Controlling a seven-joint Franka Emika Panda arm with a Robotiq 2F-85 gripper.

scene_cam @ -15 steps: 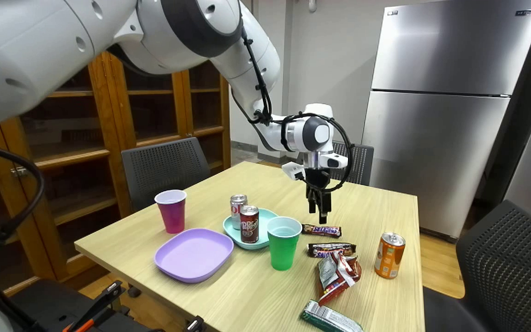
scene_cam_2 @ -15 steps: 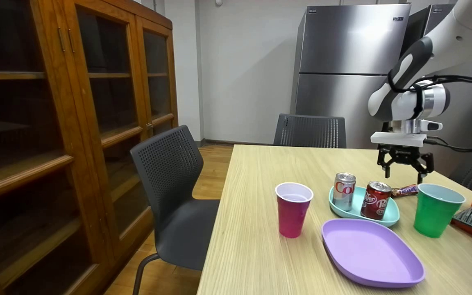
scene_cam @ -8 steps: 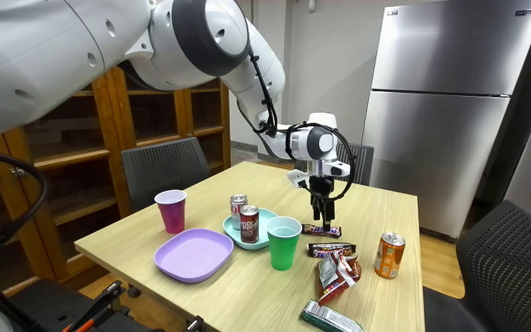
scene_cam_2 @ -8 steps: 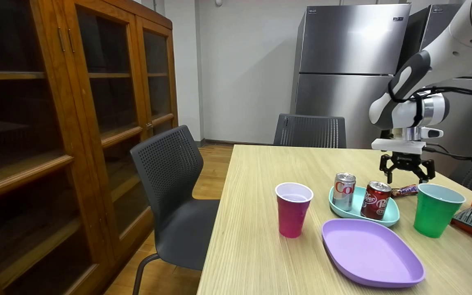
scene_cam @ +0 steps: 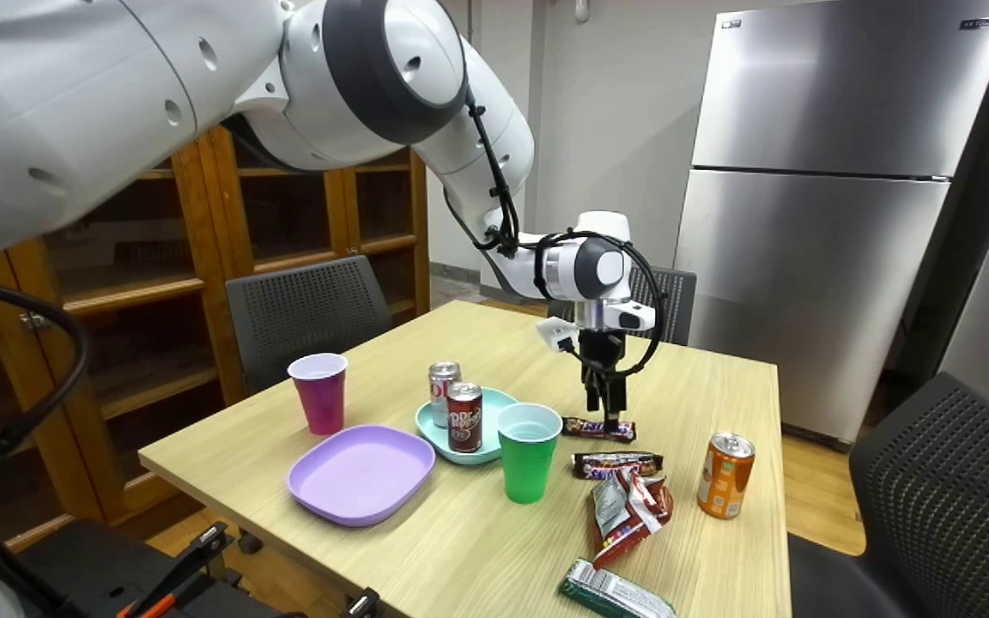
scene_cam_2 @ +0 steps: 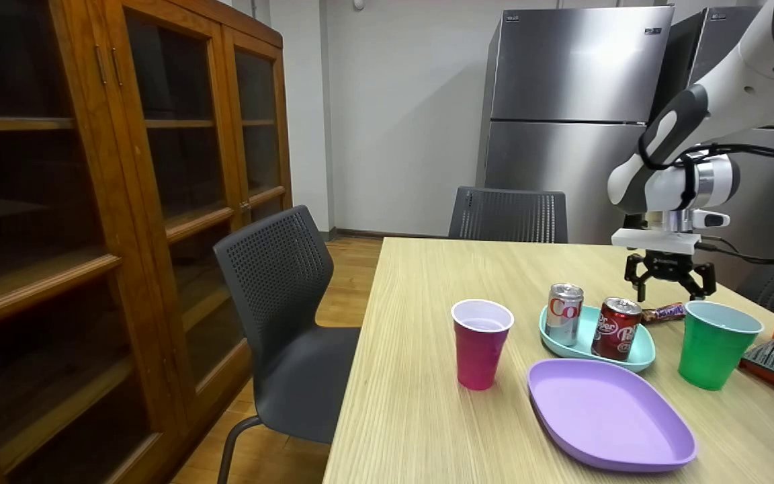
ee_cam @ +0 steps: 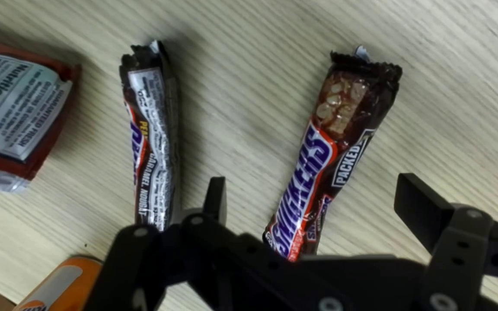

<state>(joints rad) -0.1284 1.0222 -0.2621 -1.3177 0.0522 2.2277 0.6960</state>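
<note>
My gripper (ee_cam: 314, 193) is open and empty, pointing down over a Snickers bar (ee_cam: 303, 181). The bar lies on the table between the two spread fingers (ee_cam: 422, 211), apart from both in the wrist view; its near end is hidden behind the gripper. In both exterior views the gripper (scene_cam: 603, 415) (scene_cam_2: 669, 296) hangs low at this bar (scene_cam: 579, 428) (scene_cam_2: 666, 313). A second Snickers bar (ee_cam: 158, 142), label side turned, lies beside it, just outside the left finger; it also shows in an exterior view (scene_cam: 619, 465).
A red candy bag (scene_cam: 627, 515), a green wrapper (scene_cam: 615, 592) and an orange can (scene_cam: 726, 476) lie or stand nearby. A green cup (scene_cam: 529, 455), a teal plate (scene_cam: 494, 403) with two cans, a purple plate (scene_cam: 361, 476) and a magenta cup (scene_cam: 320, 395) stand farther off.
Over the last second my gripper has come down toward the nearer Snickers bar, shifting slightly right in both exterior views. In the last half second it has barely moved. The objects have stayed put.
</note>
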